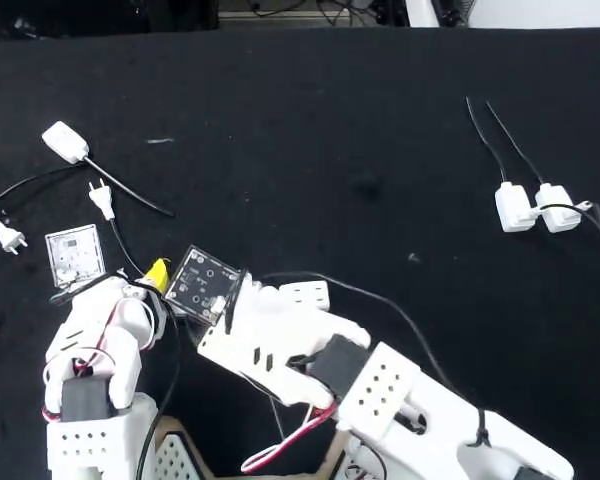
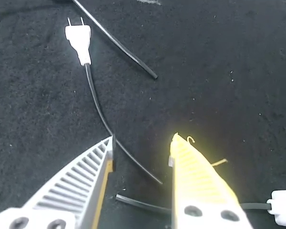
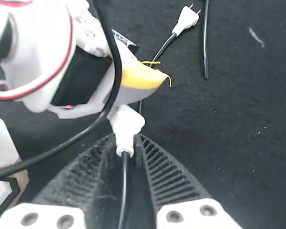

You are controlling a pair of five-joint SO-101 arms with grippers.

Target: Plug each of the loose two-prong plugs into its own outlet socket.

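- High view: shows a dark table (image 1: 360,120) with a loose two-prong plug (image 1: 101,198) lying at its left and a square outlet socket (image 1: 75,255) near it, apart from its prongs.
- Left wrist view: shows the left end effector (image 2: 143,140) spread apart over a thin black cable (image 2: 97,112), gripping nothing, with the loose two-prong plug farther off on the table.
- Right wrist view: shows the right end effector (image 3: 125,140) clamped on a second white plug (image 3: 126,121), just beside the left end effector's yellow finger (image 3: 138,78).
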